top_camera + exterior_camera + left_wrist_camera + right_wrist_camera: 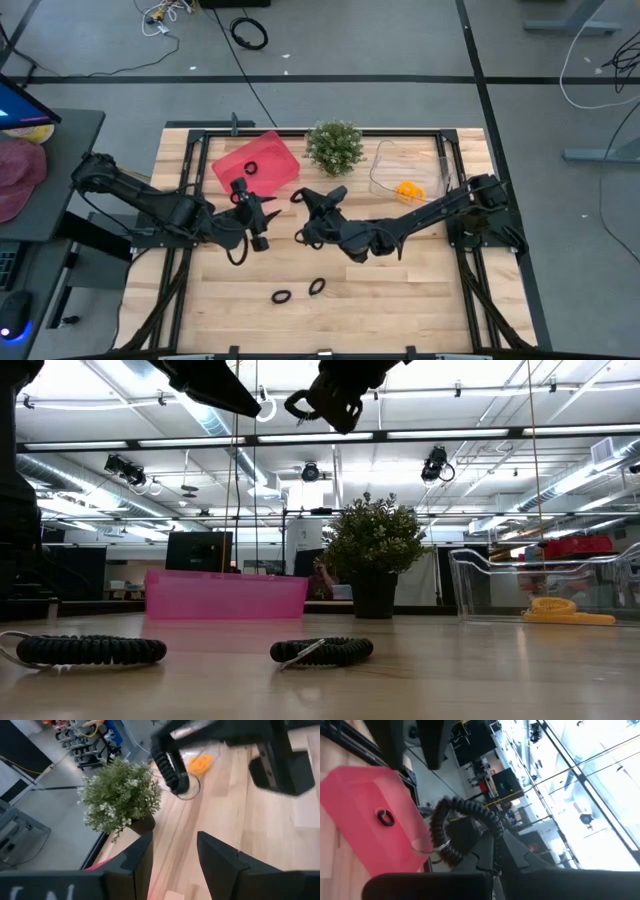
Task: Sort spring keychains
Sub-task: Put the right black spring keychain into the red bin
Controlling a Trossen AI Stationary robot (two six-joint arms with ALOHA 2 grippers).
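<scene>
Black coil, a spring keychain (465,827), is pinched in the right gripper (303,197), whose jaws are closed on it, lifted above the tabletop (400,290) and facing the pink tray (270,160), probably for handover or drop there. One black keychain (250,167) already lies in that tray; orange ones (408,190) sit in the clear bin (385,165). Two more black keychains (281,296) wait near the front. The left gripper (250,205) hovers close, jaws apart and empty.
</scene>
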